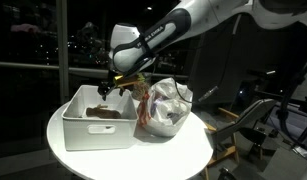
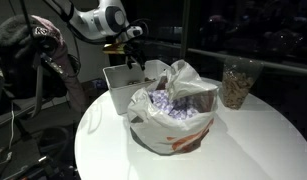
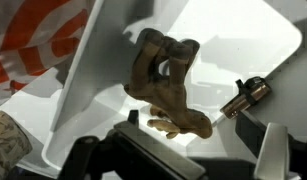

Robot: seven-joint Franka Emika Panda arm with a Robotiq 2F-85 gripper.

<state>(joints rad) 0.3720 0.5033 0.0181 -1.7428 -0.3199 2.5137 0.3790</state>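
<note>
My gripper hangs over a white bin and its two fingers stand wide apart with nothing between them. Just below them in the wrist view lies a lumpy brown object on the bin floor. A small brown and metal cylinder lies beside it, close to one finger. In both exterior views the gripper hovers above the bin, over the end nearest a bag. Brown things show inside the bin.
A crumpled plastic bag full of small items stands against the bin on a round white table. A clear jar of brown pieces stands at the table's far edge. A chair stands to one side of the table.
</note>
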